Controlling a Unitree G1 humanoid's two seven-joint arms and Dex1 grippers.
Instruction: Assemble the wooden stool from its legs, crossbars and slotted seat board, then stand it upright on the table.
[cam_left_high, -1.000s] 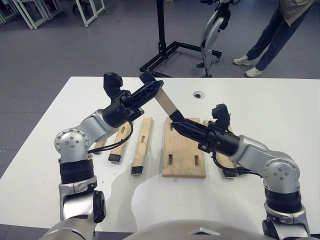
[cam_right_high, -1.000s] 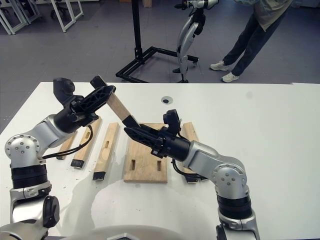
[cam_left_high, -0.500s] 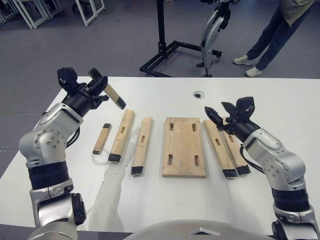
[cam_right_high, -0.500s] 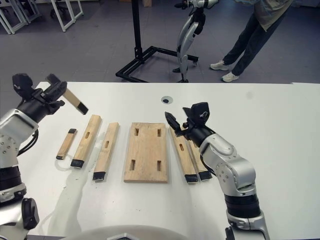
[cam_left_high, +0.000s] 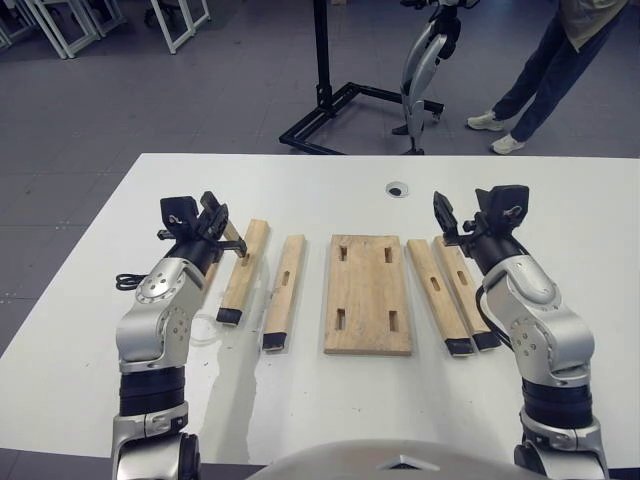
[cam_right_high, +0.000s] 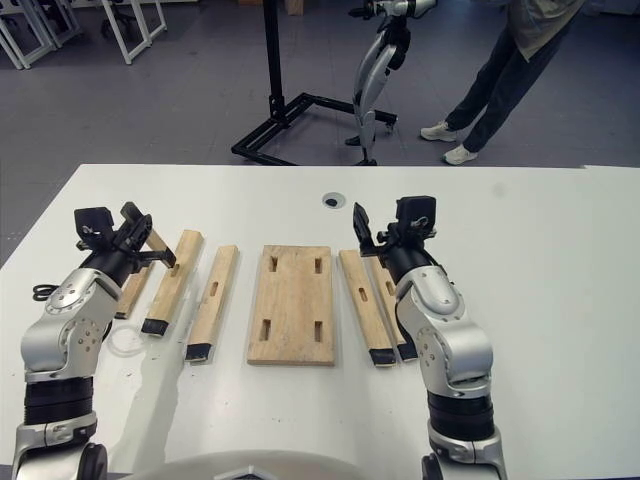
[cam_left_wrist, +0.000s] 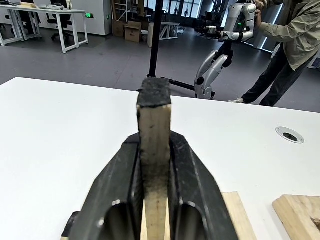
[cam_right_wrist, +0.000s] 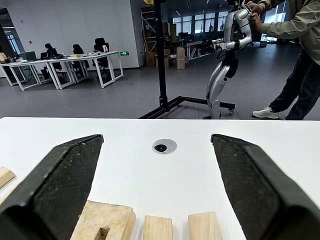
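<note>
1. The surface (cam_left_high: 560, 200) carries every part but one lying flat and apart. By my judgement you are at the very start of the assembly, with nothing joined yet.
2. The slotted seat board (cam_left_high: 367, 293) lies in the middle between your two arms, its four slots facing up.
3. Two legs (cam_left_high: 243, 272) lie side by side to the left of the board, and two more legs (cam_left_high: 433, 282) lie just to its right, all flat with their mortises up.
4. Your left gripper (cam_left_high: 212, 228) hangs low near the far end of the left pair, pinching a short crossbar (cam_left_wrist: 154, 125) edge-on between its fingers, dark tip pointing up. Your next move probably calls for lining that tip up with a leg's mortise, so you will need the leg steadied.
5. Your right gripper (cam_right_wrist: 156, 142) hovers over the far ends of the right pair, spread wide and touching nothing. It is free to brace a leg.
</note>
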